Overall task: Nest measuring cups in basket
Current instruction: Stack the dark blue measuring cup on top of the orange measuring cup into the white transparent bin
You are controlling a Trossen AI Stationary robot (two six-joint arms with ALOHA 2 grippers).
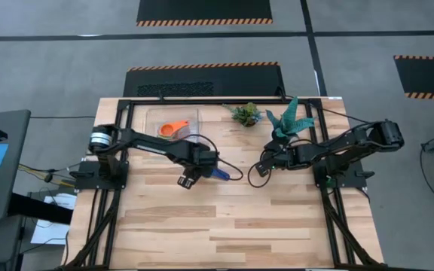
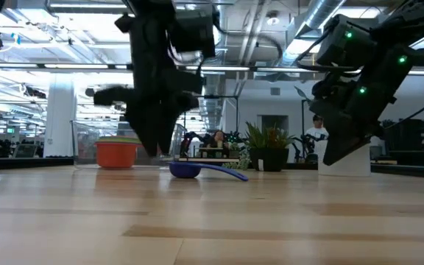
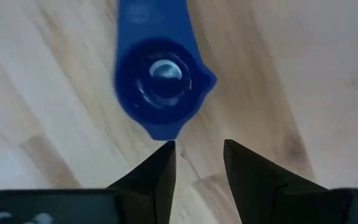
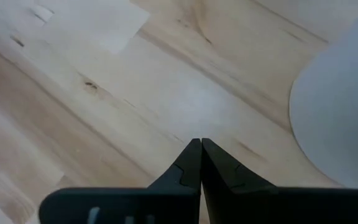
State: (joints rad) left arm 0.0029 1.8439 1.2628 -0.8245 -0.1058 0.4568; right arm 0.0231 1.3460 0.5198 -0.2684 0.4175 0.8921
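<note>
Three cups in sight: only an orange cup, a green cup and a blue cup showed; the other colours could not be found in any view.
Basket: the clear basket sat at the far edge of the bench, on the left arm's side.
Done: the orange cup, nested with the green one, lay inside the basket, its handle pointing toward the basket's right wall.
Left: the blue cup lay on the bench, well apart from the basket, toward the bench's middle and nearer the front; it seemed the next to go in.
Left gripper: it hung just beside the blue cup, on the side toward the basket; in the wrist view its fingers stood slightly apart and held nothing, with the cup's bowl just ahead of the tips.
Right gripper: it waited farther from the basket than the blue cup, near a white pot with a plant; fingers pressed together, empty.
Progress: judged early, two cups placed, one about to be gripped, nesting already begun.
</note>
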